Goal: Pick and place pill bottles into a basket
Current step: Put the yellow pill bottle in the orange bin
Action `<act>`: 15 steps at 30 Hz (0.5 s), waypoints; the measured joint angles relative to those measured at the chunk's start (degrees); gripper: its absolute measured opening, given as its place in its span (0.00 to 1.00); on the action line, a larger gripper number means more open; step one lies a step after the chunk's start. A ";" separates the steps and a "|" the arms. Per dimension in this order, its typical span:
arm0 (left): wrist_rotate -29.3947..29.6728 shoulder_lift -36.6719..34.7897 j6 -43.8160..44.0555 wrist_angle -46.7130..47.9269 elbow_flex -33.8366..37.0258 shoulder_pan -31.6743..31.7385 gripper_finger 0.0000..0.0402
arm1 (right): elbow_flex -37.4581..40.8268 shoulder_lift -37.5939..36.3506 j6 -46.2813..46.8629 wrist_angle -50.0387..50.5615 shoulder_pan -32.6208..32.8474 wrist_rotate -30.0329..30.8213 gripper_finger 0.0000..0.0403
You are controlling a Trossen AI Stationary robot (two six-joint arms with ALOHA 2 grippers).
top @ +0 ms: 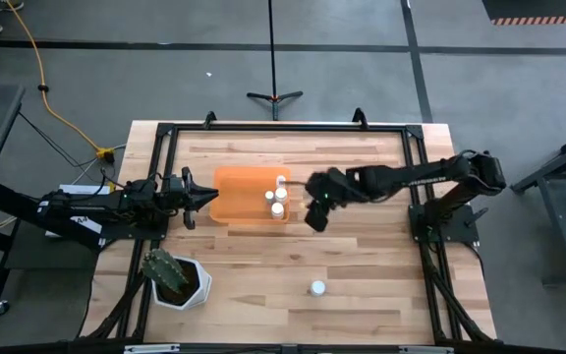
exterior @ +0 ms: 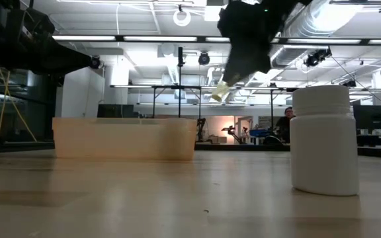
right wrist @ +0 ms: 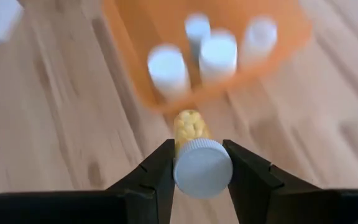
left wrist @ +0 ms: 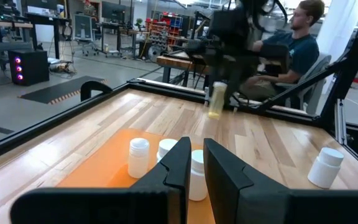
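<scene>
The orange basket (top: pixel 247 195) lies at the table's middle, with several white pill bottles (top: pixel 277 200) standing in its right end; they also show in the right wrist view (right wrist: pixel 217 55). My right gripper (top: pixel 314 213) hovers just right of the basket, shut on a yellowish pill bottle (right wrist: pixel 190 127). Another white bottle (top: pixel 317 288) stands alone on the table toward the near edge and looms large in the low view (exterior: pixel 324 140). My left gripper (top: pixel 209 198) is shut and empty at the basket's left end, pointing across it (left wrist: pixel 196 149). My right gripper pinches the yellowish bottle's white cap (right wrist: pixel 202 168) between its two fingers. The fingers slant down toward the basket, and the bottle's body sticks out beyond them along their line. The bottle (exterior: pixel 220 91) hangs tilted below the gripper, lifted clear of the table.
A white angular pot with a green cactus (top: pixel 175 280) stands at the near left. A black frame rail (top: pixel 283 128) runs round the table. A person (left wrist: pixel 291 43) sits beyond the table's right side. Bare wood lies near the front middle.
</scene>
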State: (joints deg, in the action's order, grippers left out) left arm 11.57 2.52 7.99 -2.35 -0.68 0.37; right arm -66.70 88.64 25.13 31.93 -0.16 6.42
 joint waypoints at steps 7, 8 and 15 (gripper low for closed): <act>0.08 0.00 0.02 0.00 -0.01 0.00 0.20 | 0.00 0.02 -11.14 -12.38 -6.33 -6.73 0.29; 0.15 0.00 0.02 0.00 0.00 0.01 0.20 | -0.02 0.17 -11.94 -13.71 -6.91 -6.71 0.29; 0.15 -0.04 0.00 0.00 -0.01 -0.01 0.20 | -0.02 1.30 -17.49 -22.82 -11.07 -7.00 0.29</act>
State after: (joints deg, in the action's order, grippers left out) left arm 11.73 2.48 7.99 -2.35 -0.69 0.36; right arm -66.72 89.94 7.64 9.10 -11.23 -0.57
